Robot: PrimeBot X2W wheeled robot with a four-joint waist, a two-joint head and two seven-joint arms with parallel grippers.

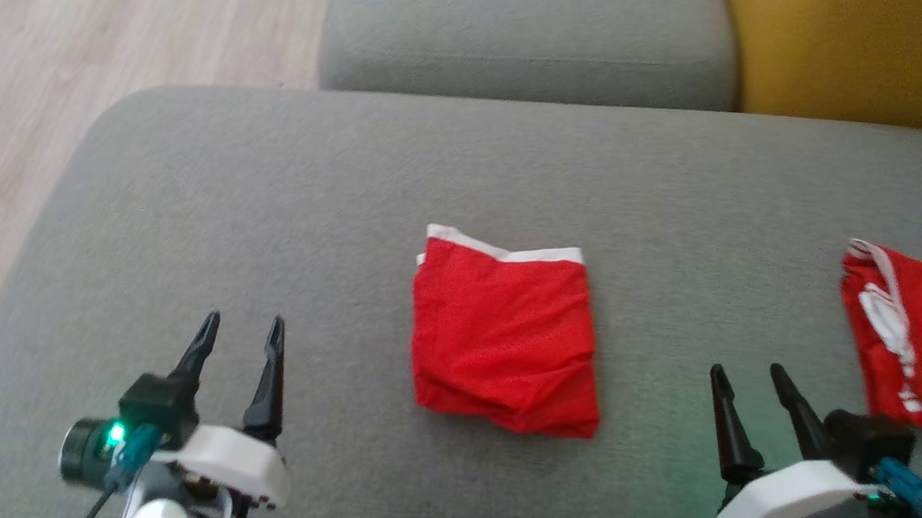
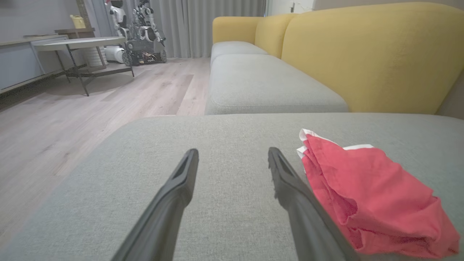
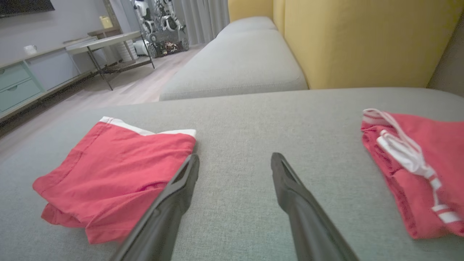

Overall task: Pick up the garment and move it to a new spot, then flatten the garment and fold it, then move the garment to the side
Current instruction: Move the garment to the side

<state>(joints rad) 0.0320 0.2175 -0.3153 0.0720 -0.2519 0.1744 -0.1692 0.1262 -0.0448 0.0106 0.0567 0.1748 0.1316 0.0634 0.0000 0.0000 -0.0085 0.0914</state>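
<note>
Two red pieces on the grey seat (image 1: 274, 202): folded garment (image 1: 504, 336) dead centre, spare garment (image 1: 903, 337) at the head view's right edge. Left gripper (image 1: 242, 322) and right gripper (image 1: 748, 373) sit either side of the folded one, clear of it, jaws wide apart, nothing held. Left wrist view adds floor (image 2: 108, 101), table (image 2: 72, 42), another robot (image 2: 141, 32), yellow backrest (image 2: 362, 54). Right wrist view has both pieces. Bare seat runs left to the rounded edge, and between the pieces.

A living room: yellow-backed sofa (image 2: 362, 54), wood floor (image 2: 72, 119), side table (image 2: 79, 43)
</note>
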